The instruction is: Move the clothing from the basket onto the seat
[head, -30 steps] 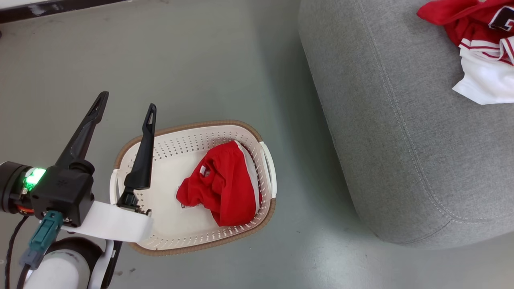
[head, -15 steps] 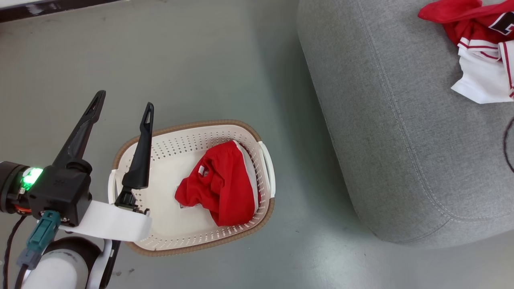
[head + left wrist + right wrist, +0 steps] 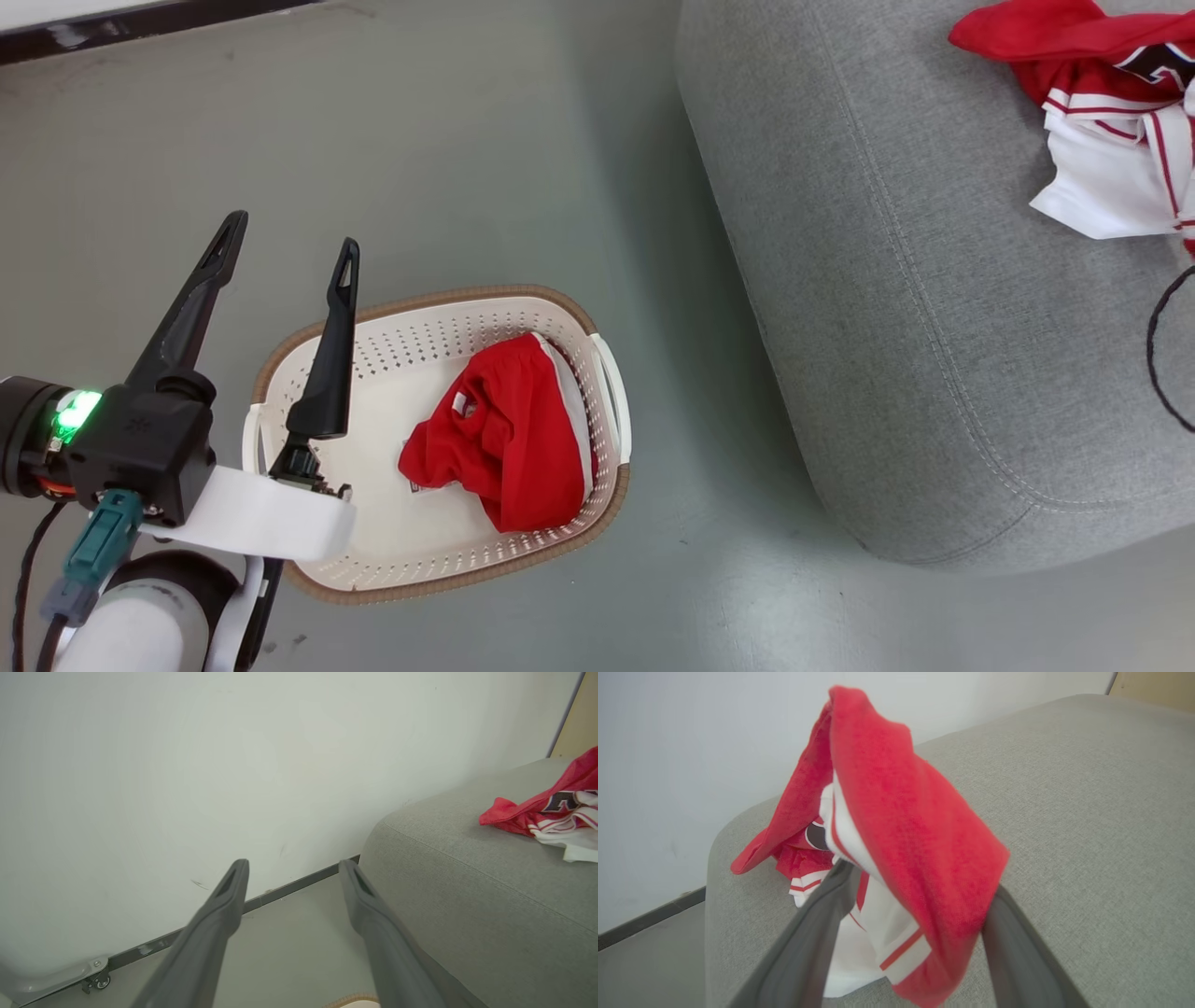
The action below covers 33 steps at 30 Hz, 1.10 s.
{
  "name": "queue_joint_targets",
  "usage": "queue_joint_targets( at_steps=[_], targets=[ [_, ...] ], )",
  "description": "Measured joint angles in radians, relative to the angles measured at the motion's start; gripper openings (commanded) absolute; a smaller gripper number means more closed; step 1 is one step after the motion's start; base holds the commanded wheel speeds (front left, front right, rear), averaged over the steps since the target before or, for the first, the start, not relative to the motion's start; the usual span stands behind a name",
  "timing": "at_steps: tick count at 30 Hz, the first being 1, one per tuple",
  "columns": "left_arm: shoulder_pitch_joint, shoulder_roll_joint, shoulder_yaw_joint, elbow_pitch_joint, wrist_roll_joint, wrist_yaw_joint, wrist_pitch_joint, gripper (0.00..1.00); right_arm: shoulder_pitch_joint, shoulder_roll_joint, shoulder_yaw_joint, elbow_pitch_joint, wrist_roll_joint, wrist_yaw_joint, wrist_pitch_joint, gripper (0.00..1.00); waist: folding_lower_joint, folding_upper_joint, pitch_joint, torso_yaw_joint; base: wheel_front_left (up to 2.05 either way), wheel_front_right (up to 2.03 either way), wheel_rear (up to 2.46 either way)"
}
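Since half a second ago the head camera has swung a little: the whole scene sits further left in its picture, and a dark cable loop (image 3: 1156,345) now shows at the right edge. Nothing on the floor itself seems to have moved.

One crumpled red and white striped-trim garment (image 3: 896,812) lies at the far right corner of the large grey woven-fabric seat (image 3: 934,327). The other soft red garment (image 3: 504,439) is bunched against the right wall of the cream perforated plastic basket with a brown rim (image 3: 448,297), which stands on the grey floor (image 3: 467,140) just off the seat's left edge.

The right claw (image 3: 920,882) has its fingers spread, with the seat garment draped over and between them, so it reads as released rather than pinched. The left claw (image 3: 294,233) hangs open and empty above the basket's left end.

The step in hand looks like letting go on the seat. To do it well, I would draw the right claw straight back along its own fingers, watching that no fold rides along, before turning to the basket.

The right fingertips are buried under cloth, so I cannot tell whether a fold is hooked on one. The seat garment is cut off by the head view's top right corner. The left wrist hides part of the basket's near left rim.
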Motion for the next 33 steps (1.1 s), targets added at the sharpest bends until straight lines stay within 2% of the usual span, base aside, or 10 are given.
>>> queue_joint_targets(
  at_steps=[13,23,33],
  targets=[
    [0.000,-0.025,-0.001,0.022,-0.020,0.004,-0.027,1.00,0.105,0.006,0.024,-0.004,0.007,0.000,-0.010,1.00,0.0000,0.0000,-0.019,-0.030,0.00,0.00,0.00],
    [0.003,-0.050,0.000,0.052,-0.038,0.014,-0.071,1.00,0.185,-0.025,0.044,-0.038,0.029,0.000,-0.019,1.00,0.0000,0.0000,-0.045,-0.058,0.00,0.00,0.00],
    [0.024,-0.072,0.027,0.090,-0.061,0.033,-0.124,1.00,0.213,-0.074,0.071,-0.162,0.029,0.000,-0.032,1.00,-0.0001,0.0000,-0.089,-0.074,0.00,0.00,0.00]
  ],
)
